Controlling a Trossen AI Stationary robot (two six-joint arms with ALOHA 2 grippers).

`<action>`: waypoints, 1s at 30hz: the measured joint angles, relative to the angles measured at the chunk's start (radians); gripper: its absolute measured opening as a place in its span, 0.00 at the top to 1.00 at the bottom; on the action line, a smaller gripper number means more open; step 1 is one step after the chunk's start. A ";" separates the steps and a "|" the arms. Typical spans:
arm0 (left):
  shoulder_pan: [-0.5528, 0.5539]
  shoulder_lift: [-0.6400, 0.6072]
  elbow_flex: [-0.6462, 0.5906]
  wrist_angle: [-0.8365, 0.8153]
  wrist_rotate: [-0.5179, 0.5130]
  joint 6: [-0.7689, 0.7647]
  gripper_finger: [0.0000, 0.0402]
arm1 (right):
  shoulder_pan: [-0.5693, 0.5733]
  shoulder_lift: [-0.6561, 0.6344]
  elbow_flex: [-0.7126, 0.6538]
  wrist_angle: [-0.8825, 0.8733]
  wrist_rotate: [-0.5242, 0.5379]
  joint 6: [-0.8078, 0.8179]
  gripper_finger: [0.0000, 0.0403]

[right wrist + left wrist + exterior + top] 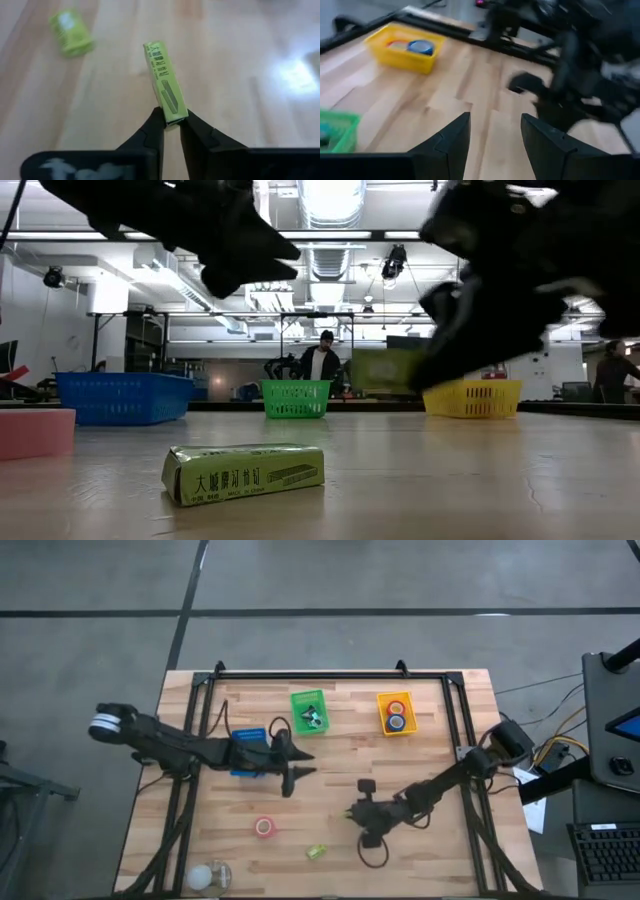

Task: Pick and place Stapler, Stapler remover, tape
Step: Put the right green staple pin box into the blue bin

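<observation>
My right gripper [171, 124] is shut on a small green staple box [165, 82] over the near middle of the table [358, 813]. A second green box [316, 852] lies flat on the wood near the front edge [245, 472]. One red tape roll [264, 827] lies flat to its left. A yellow basket [397, 713] holds a blue roll [421, 47] and a red one. My left gripper [495, 145] is open in the air beside the blue basket [250, 750], at the table's middle [295, 768]. My right gripper pinches the green staple box by one short end [172, 112] between its two fingers. The box sticks straight out ahead of the fingers, along their line. It is lifted clear of the table, seen in the low view [385, 370].
A green basket [308, 710] with small items stands at the far middle, between the blue and yellow ones. A pale round object [208, 876] sits at the near left corner. A black frame [330, 675] rims the table. A person [320, 363] stands in the room beyond.
</observation>
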 joint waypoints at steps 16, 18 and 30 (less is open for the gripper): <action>-0.090 0.121 0.027 0.135 0.022 0.233 0.56 | -0.129 -0.196 -0.001 0.011 0.008 -0.088 0.89; -0.090 0.134 0.037 0.137 0.023 0.233 0.56 | -0.142 -0.200 -0.001 0.010 0.009 -0.079 0.89; -0.095 0.167 0.055 0.140 0.016 0.220 0.56 | -0.184 -0.198 0.031 0.019 0.008 -0.099 0.89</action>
